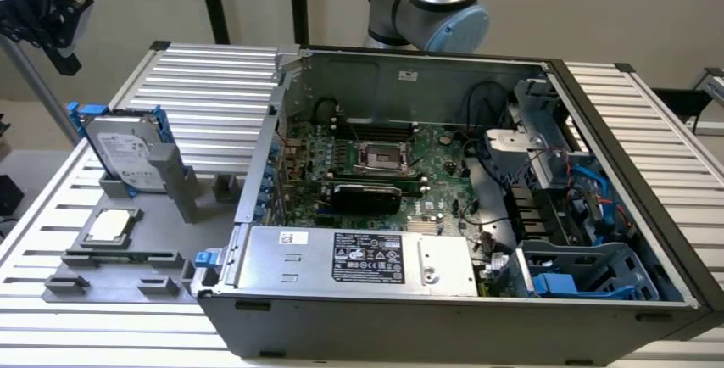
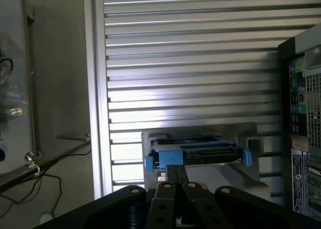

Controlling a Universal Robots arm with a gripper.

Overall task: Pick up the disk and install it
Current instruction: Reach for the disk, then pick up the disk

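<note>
**A:** Where was the disk?

**B:** The disk stood on edge in a grey holder. Its blue frame ran round it and its white label faced outward. It sat out in front of the gripper, apart from it and untouched.

**A:** And the hand itself?

**B:** Clenched. The two dark fingers were pressed together with nothing between them, pointing toward the disk's connector edge.

**A:** What lay around the disk?

**B:** The holder rose from a grey plate. A small square chip lay flat on that plate, near the holder's foot and farther from the gripper than the disk was. The plate rested on the slatted table, whose ribs ran on past the disk.

**A:** And the machine?

**B:** The computer case lay open on the table, just beside the plate, toward the exterior view's right. The gripper was pointed at the disk, so the case stood off to one side of it. The green motherboard showed inside, with the grey box with the black label along the near wall. The arm rose behind the case.
</note>
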